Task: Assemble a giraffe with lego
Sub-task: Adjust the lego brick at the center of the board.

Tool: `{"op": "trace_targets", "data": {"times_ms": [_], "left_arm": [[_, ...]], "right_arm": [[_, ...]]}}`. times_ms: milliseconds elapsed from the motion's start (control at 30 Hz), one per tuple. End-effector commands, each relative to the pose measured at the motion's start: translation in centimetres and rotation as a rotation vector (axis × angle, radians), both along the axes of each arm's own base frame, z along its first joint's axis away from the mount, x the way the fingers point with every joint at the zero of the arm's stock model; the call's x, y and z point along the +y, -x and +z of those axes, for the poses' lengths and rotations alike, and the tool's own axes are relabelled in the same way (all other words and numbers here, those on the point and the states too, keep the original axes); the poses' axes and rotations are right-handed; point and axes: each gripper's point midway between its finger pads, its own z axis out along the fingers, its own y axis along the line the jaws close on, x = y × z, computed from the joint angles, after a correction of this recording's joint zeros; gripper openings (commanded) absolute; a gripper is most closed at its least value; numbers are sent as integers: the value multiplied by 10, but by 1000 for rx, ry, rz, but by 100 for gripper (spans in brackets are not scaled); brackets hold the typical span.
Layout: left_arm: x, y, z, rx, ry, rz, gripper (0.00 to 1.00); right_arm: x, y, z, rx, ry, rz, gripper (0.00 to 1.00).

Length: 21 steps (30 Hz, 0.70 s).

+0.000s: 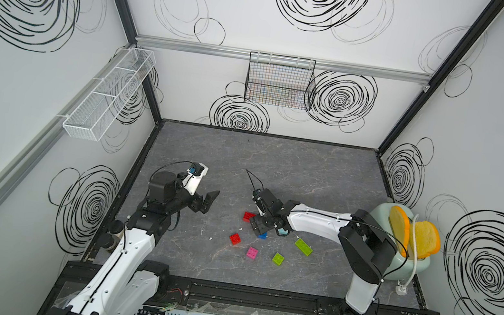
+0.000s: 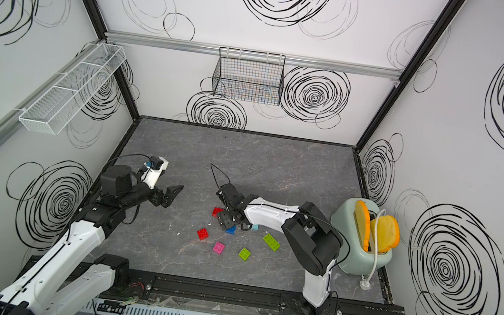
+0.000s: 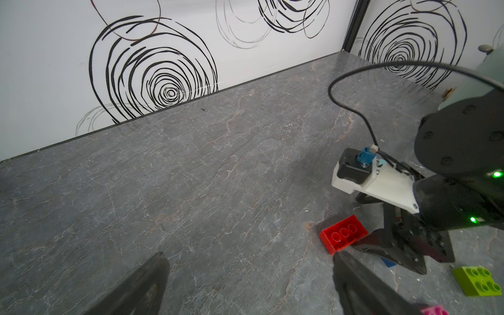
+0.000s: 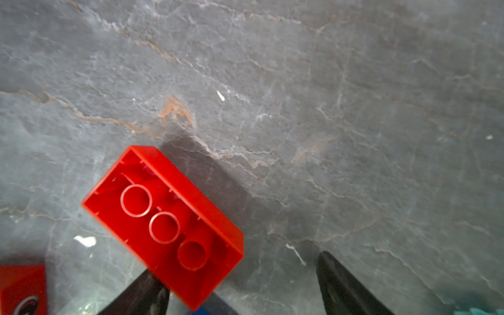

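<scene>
The left hand (image 1: 207, 202) hangs released at the left of the table (image 1: 276, 168), well apart from the lego (image 1: 252, 253). The long red brick (image 4: 163, 223) lies studs-down just left of the right hand (image 4: 237, 264), mostly outside its spread, empty fingers (image 4: 343, 286), long axis slanting against their gap. The right hand is nearer; I'd expect it to shift left and turn.

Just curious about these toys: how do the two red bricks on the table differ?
The long red brick is oblong; the small red brick is square. The long one lies hollow side up; the small one shows its studs. The long one lies close by the right pincer; the small one lies farther off. Both are bright red.
</scene>
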Motion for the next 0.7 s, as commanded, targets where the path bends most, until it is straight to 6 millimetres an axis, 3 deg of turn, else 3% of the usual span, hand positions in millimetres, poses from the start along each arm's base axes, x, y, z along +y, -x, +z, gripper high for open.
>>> {"op": "trace_targets", "data": {"times_ms": [0, 133, 267, 400, 533, 667], "left_arm": [[-1, -2, 12, -65, 1, -19, 98], [-2, -1, 12, -68, 2, -22, 98], [-3, -1, 12, -67, 4, -29, 98], [-4, 0, 13, -66, 8, -37, 98], [-5, 0, 13, -66, 12, -40, 98], [-6, 1, 14, -66, 16, -45, 98]], "right_arm": [[-14, 2, 4, 0, 20, -24, 84], [-19, 2, 13, -7, 15, -33, 84], [-26, 2, 39, -25, -33, -51, 85], [-46, 7, 57, 3, -108, -150, 85], [-72, 21, 52, 73, -133, -317, 81], [-76, 42, 42, 148, -200, -378, 78]]}}
